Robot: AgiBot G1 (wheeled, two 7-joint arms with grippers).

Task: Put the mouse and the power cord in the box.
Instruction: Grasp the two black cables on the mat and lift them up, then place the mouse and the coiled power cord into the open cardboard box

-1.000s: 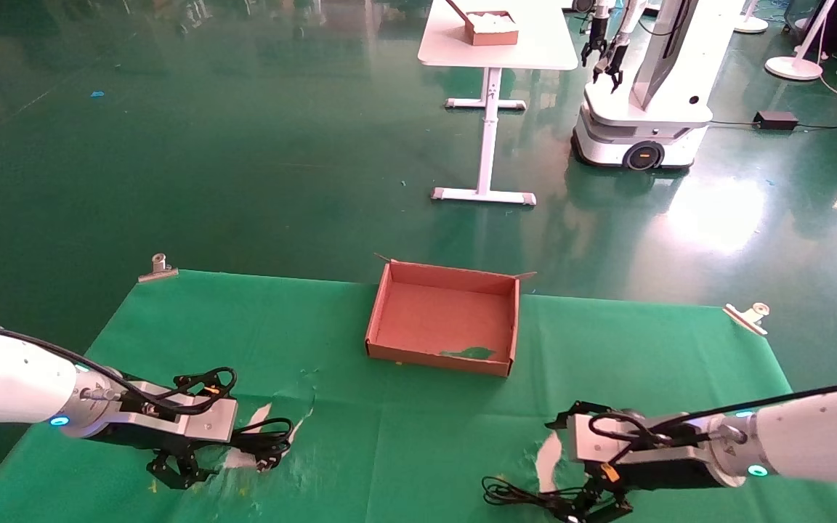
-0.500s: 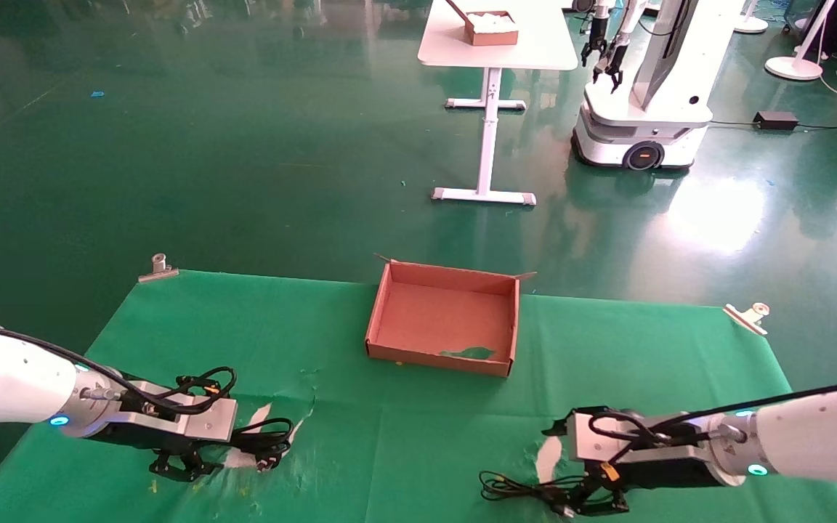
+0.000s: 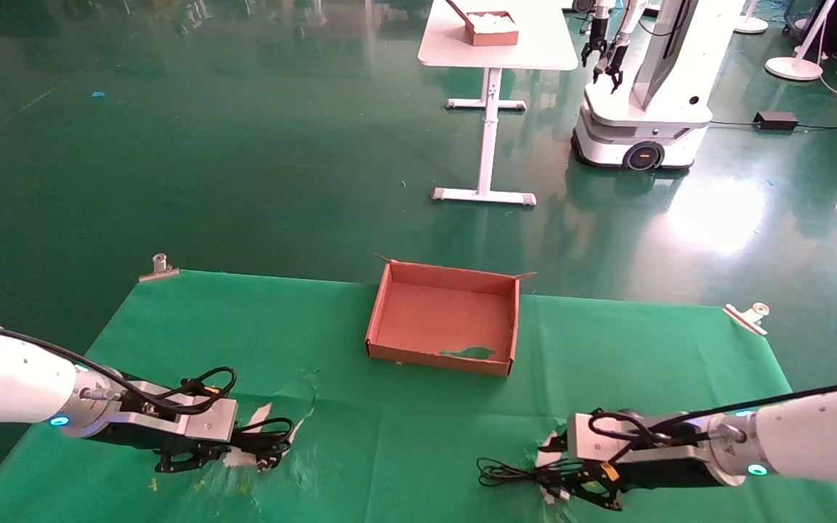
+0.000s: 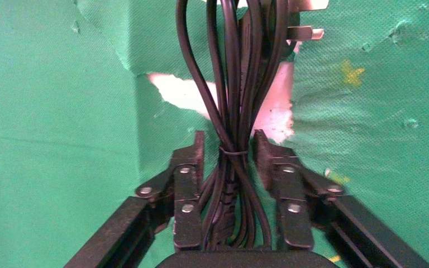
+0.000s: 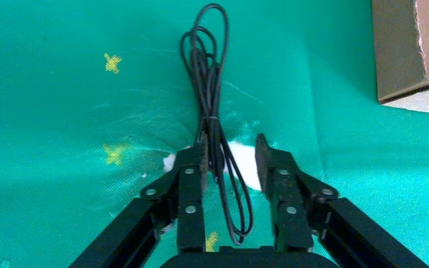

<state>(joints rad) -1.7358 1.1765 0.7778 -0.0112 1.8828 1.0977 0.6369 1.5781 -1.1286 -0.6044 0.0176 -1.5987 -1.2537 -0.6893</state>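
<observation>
Left gripper (image 4: 228, 153) has stayed in place, fingers closing astride the power cord (image 4: 232, 100), left of the box (image 3: 442, 319); right gripper (image 5: 230, 157) stayed in place, closing astride the mouse cable (image 5: 209, 84); grasps imminent, mouse unseen.

Power cord (image 3: 262, 441) left of box (image 3: 382, 309)

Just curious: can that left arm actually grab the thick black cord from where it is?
Probably yes. The left pincer is closing with the bundled power cord already between its fingers, and nothing blocks it.
</observation>
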